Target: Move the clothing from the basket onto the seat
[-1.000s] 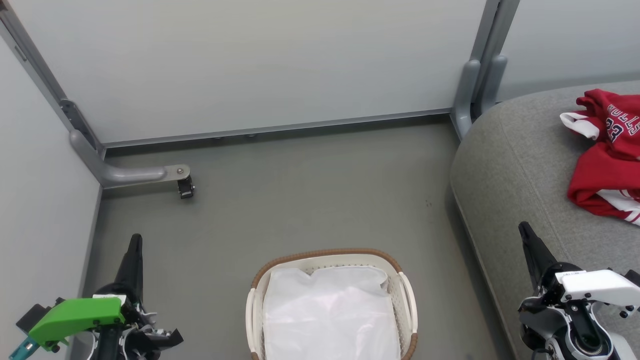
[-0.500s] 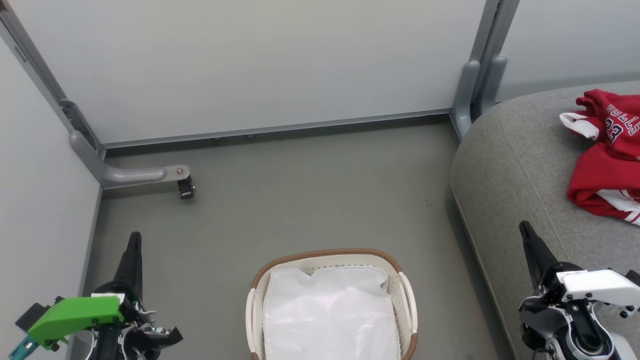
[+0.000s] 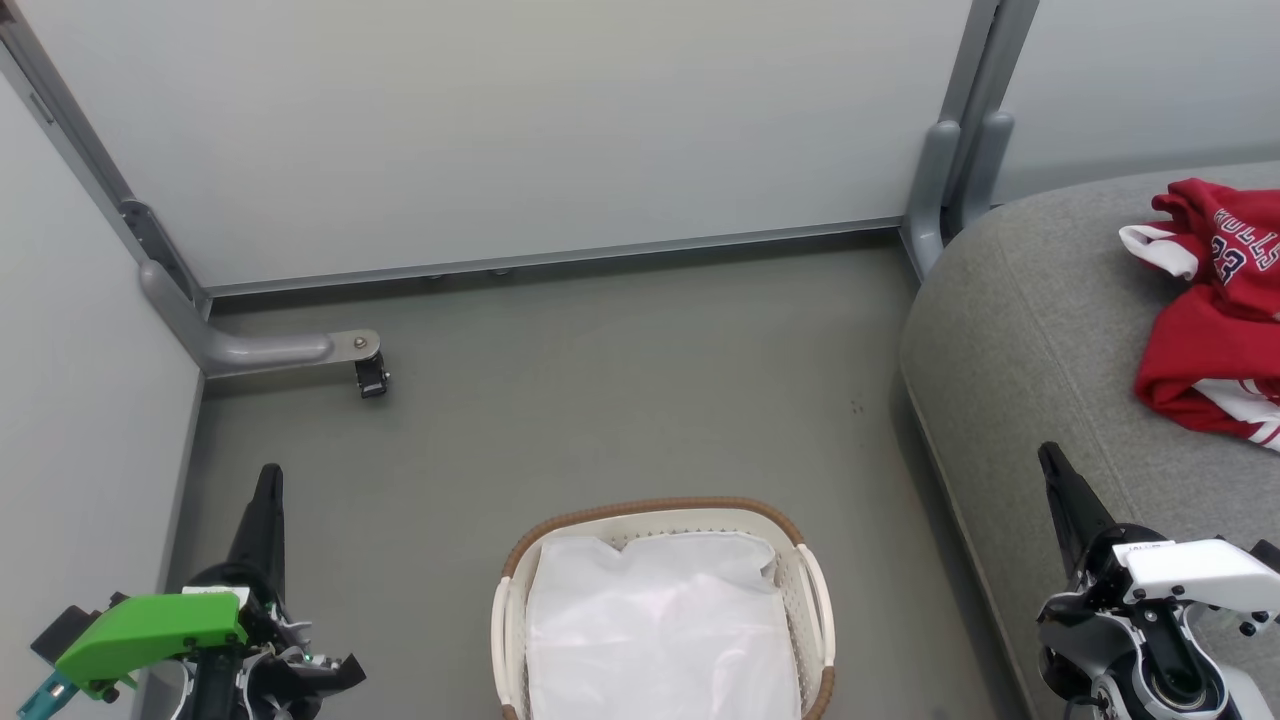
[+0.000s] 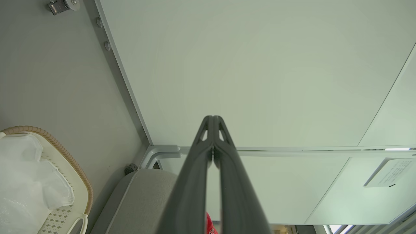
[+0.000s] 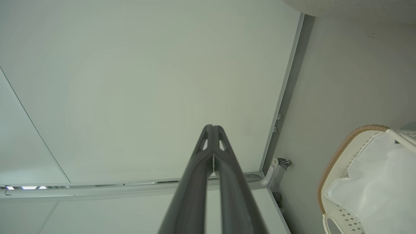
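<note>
Taking head view first: clothing lies in a crumpled red heap on the seat, far right, cut by frame edge. Long axis runs roughly near-to-far; lettered end w/ no. 23 is farthest, white-striped part nearest robot. Basket stands upright on the floor, centre bottom, apart from the seat. Contents: white liner. Left hand at lower left, fingers pressed together, holding nothing, tip seen against floor. Right hand at lower right, fingers likewise together, empty, tip seen against seat's side.

Left wrist view: left hand fully closed, pts at wall panel. Basket w/ liner at lower left, seat corner beside it, red scrap of clothing at bottom edge.

Right wrist view: right hand fully closed, nothing between fingers. Basket w/ liner at lower right.
</note>
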{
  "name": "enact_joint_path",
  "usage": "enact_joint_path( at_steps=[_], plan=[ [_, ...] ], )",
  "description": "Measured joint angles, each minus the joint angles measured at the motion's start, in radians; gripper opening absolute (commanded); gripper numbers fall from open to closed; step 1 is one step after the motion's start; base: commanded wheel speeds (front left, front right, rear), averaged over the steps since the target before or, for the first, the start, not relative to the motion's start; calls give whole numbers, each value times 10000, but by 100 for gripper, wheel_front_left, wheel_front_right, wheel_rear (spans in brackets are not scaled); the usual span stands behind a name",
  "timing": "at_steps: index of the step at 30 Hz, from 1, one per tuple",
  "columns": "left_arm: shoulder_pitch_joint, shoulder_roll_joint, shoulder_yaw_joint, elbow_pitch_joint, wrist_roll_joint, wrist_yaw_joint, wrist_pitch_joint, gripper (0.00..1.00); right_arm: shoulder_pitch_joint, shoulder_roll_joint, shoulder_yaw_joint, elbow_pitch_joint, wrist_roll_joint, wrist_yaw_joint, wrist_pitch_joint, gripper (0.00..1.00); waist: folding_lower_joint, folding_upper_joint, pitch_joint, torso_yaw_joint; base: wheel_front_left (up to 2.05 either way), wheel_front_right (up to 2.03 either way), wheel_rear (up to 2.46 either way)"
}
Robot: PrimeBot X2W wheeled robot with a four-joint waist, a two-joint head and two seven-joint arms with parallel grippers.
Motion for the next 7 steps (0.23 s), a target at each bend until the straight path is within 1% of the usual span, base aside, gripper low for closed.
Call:
enact_joint_path(
  at_steps=[7],
  plan=[
    [-1,0,0,0,0,0,0,0,0,0,2,0,0,0,0,0,0,0,0,0,0,0,0]
  ],
)
